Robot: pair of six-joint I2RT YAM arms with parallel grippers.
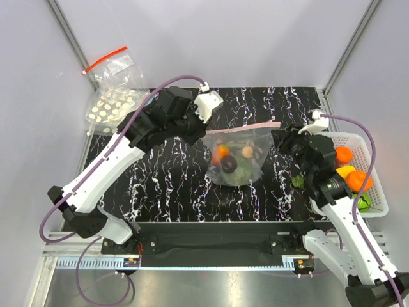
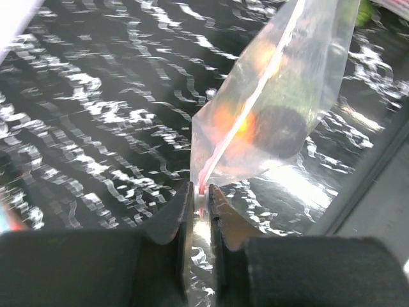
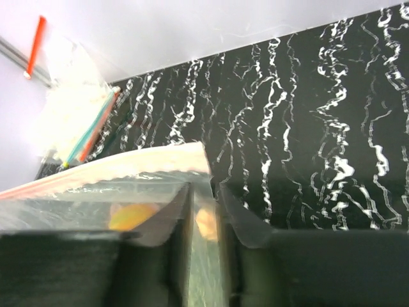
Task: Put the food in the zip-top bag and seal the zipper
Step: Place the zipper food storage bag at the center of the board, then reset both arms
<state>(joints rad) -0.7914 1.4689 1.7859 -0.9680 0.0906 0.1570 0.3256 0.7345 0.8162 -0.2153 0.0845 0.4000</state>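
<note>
Above the desk's [image 1: 172, 185] middle, the left end effector [image 2: 201, 198] clamps the bag [image 1: 238, 157] by its zipper [image 2: 255, 96] corner; the right end effector [image 3: 206, 211] stands slightly parted round the other; let go there, the bag could swing and spill food [image 1: 236, 167] through any unsealed gap.

no legible txt, labels, nos. anywhere

Left arm [image 1: 108, 163]: runs from its base diagonally up and to the right, wrist bent inward toward centre. Left hand [image 2: 200, 192]: jaws pressed almost together, pinching one top corner of the zip-top bag [image 2: 275, 109]. Right arm [image 1: 348, 220]: elbow folded, forearm angled up and left. Right hand [image 3: 204, 195]: jaws slightly parted, narrow gap visible, the bag's other top corner lying between the fingers.
</note>
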